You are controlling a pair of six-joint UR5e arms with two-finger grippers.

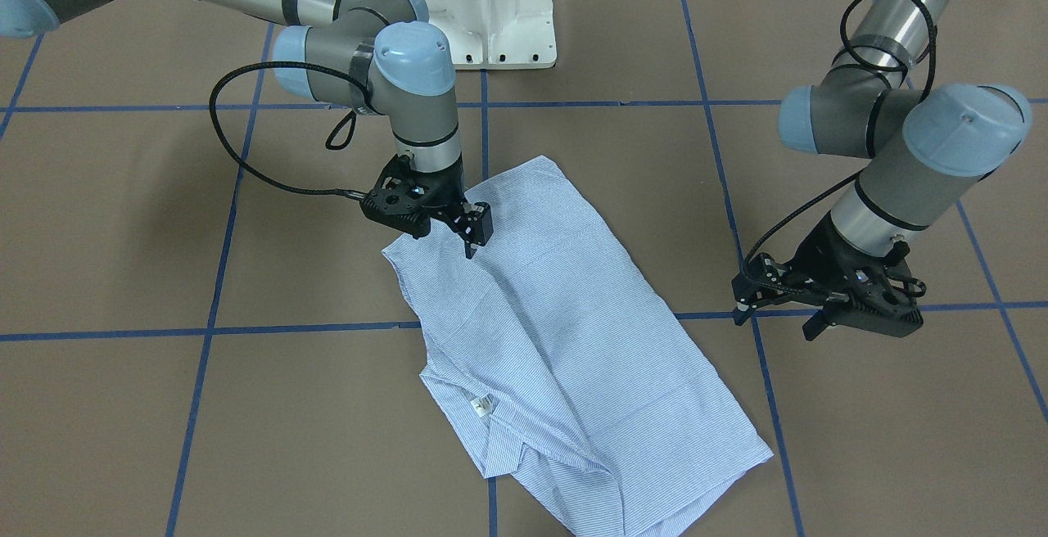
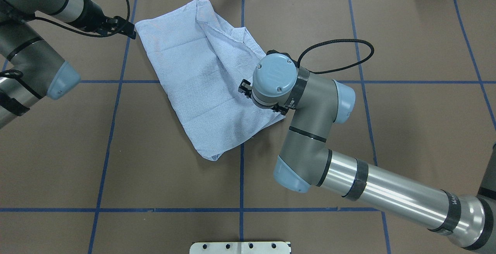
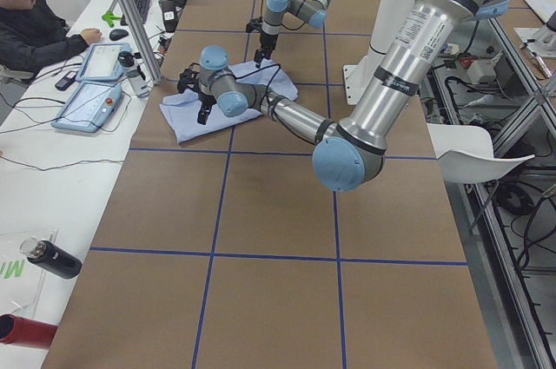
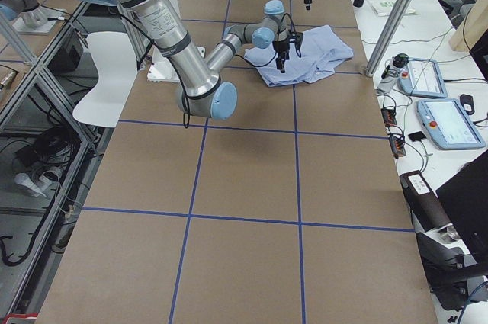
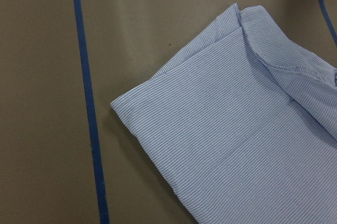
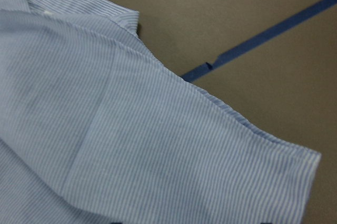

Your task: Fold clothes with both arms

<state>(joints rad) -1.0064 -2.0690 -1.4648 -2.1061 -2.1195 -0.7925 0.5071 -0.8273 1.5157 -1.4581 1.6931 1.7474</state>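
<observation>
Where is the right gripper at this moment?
The right gripper is left of centre in the front-facing view, over the end of the shirt nearest the white pedestal.

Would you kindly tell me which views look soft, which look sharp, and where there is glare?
Right wrist view: soft, with the stripes of the shirt slightly blurred. Left wrist view: sharp, stripes crisp. Overhead view: bright glare streak along the metal tube of the right arm. Front-facing view: even light, no hard shadows.
</observation>
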